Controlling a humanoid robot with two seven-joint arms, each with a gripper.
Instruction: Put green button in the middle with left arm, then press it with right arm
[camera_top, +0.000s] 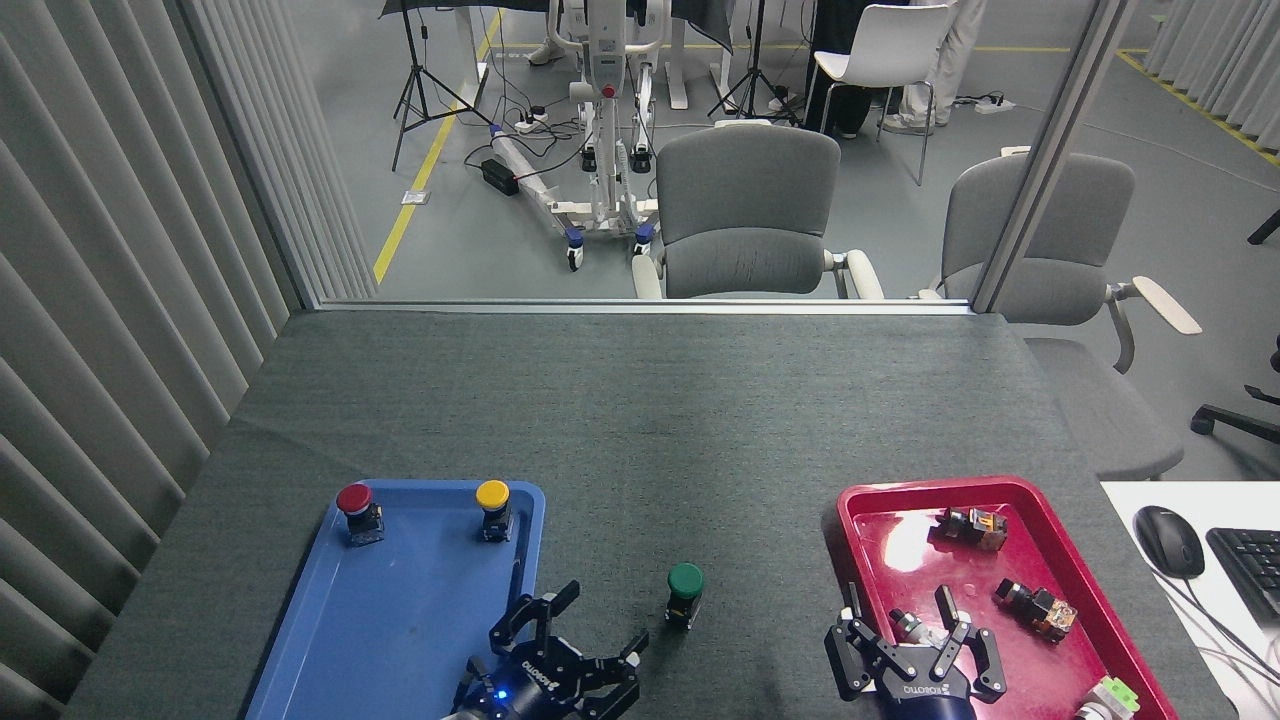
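Observation:
The green button (685, 592) stands upright on the dark grey cloth (640, 420), between the two trays near the front edge. My left gripper (596, 622) is open just left of the button, at the right rim of the blue tray (400, 610), holding nothing. My right gripper (900, 610) is open over the front left part of the red tray (1000, 590), to the right of the button and apart from it.
A red button (357, 510) and a yellow button (493, 507) stand at the back of the blue tray. The red tray holds several small switch parts (1035, 608). A mouse (1168, 540) and keyboard (1250, 570) lie on a white desk at right.

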